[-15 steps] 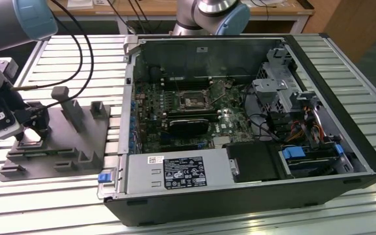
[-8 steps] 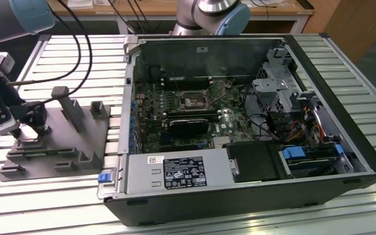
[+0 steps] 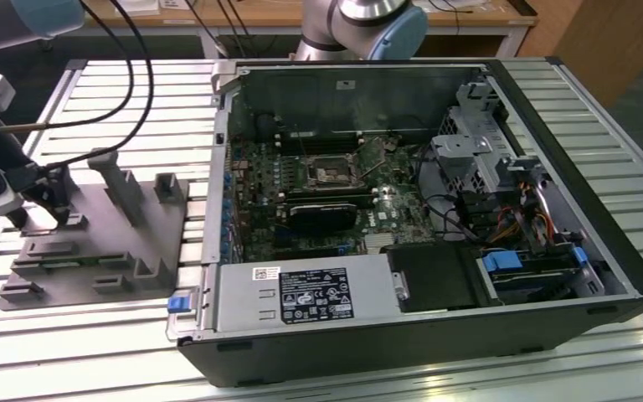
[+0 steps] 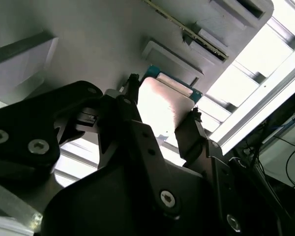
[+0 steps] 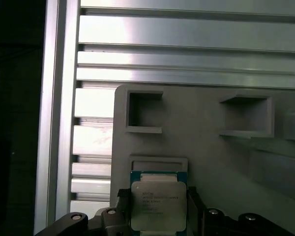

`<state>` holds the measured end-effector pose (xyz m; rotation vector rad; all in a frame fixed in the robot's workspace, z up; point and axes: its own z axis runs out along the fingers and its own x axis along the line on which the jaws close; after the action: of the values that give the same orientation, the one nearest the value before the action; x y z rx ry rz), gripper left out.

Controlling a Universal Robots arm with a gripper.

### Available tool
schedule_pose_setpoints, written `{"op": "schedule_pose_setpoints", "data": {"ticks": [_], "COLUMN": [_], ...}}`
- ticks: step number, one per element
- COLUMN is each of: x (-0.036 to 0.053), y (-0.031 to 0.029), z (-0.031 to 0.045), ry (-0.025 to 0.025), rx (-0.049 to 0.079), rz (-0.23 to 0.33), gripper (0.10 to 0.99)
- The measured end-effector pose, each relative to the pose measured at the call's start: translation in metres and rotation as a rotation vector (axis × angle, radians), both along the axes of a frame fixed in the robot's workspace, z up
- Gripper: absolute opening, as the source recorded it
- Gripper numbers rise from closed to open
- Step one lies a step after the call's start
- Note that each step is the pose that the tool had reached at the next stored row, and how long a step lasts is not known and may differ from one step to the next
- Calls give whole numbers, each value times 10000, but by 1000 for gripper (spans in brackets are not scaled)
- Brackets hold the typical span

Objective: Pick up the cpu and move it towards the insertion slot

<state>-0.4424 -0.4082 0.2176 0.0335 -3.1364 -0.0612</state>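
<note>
While the cpu (image 5: 159, 211) is held just above the fixture plate (image 5: 211, 162), my gripper (image 5: 155, 196) is closed on its two opposite edges; the insertion slot (image 3: 331, 174) lies well apart, toward the exterior view's right.

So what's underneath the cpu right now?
The grey fixture plate, with a raised rectangular frame showing past the cpu. Whatever lies directly beneath the chip is covered by it.
</note>
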Motion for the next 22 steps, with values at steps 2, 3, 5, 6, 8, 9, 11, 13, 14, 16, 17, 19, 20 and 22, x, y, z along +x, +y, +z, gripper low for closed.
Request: {"op": "schedule_pose_setpoints", "data": {"ticks": [2,3,5,6,8,9,11,13,14,16,17,19,20,22], "x": [0,0,0,0,0,0,0,1,1,0,1,0,0,0], "y": [0,0,0,0,0,0,0,0,0,0,0,0,0,0], "z": [29,35,51,61,83,95,123,168,179,198,220,275,282,312], "ry": [0,-1,-1,0,0,0,-2,-1,0,-1,-1,1,-1,0], "rx": [0,1,1,3,4,6,14,16,29,30,30,28,28,25], "rz": [0,-1,-2,-2,-2,-2,-2,-5,-4,-5,-5,-6,-6,-6], "gripper": [545,545,545,545,545,545,545,545,545,545,545,545,545,545]}}
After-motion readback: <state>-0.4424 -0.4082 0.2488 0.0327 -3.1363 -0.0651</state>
